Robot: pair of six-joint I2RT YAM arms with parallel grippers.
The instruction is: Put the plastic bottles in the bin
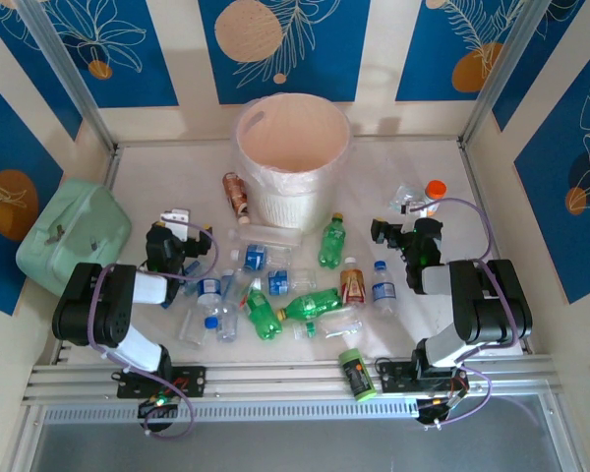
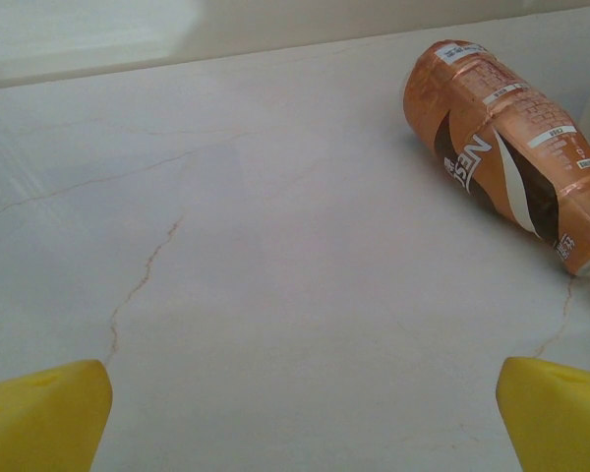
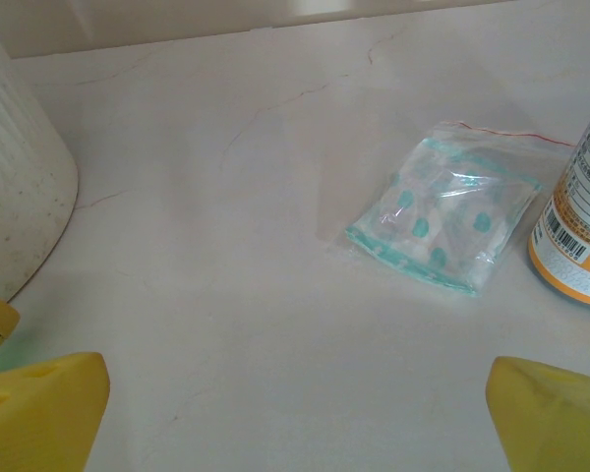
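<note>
At the left edge of the overhead view sits a mint-green boxy plastic case (image 1: pixel 74 236), seemingly shut, its contents hidden; just right of it the left gripper (image 1: pixel 180 220) hangs low over the pale marbled table (image 1: pixel 147 177), its yellow-tipped jaws spread wide with nothing between them; its wrist view has a brown-labelled plastic bottle (image 2: pixel 511 138) lying on its side at upper right, ahead of the jaws and apart from them; overhead, that bottle lies just beside the lower left wall of the large round white perforated bin (image 1: pixel 275 202), upper centre; the bin's pinkish lined inside looks bare, no bottle in it, so the task seems to be at its start, with a first pick to be lined up; below the bin, across the middle, lies the heap of small green and clear blue-labelled plastic bottles (image 1: pixel 265 295), some touching; at lower centre a black canister with a lime-green lid (image 1: pixel 356 374) lies by the rail; right of the heap the right gripper (image 1: pixel 391 232) is likewise wide open and empty; before it lie a clear zip bag (image 3: pixel 438 211) and an orange-capped container (image 3: pixel 575 226), neither wanted; the next move, I judge, calls for the left arm to swing right, straddle the brown bottle across its width, close and lift it over the rim.
</note>
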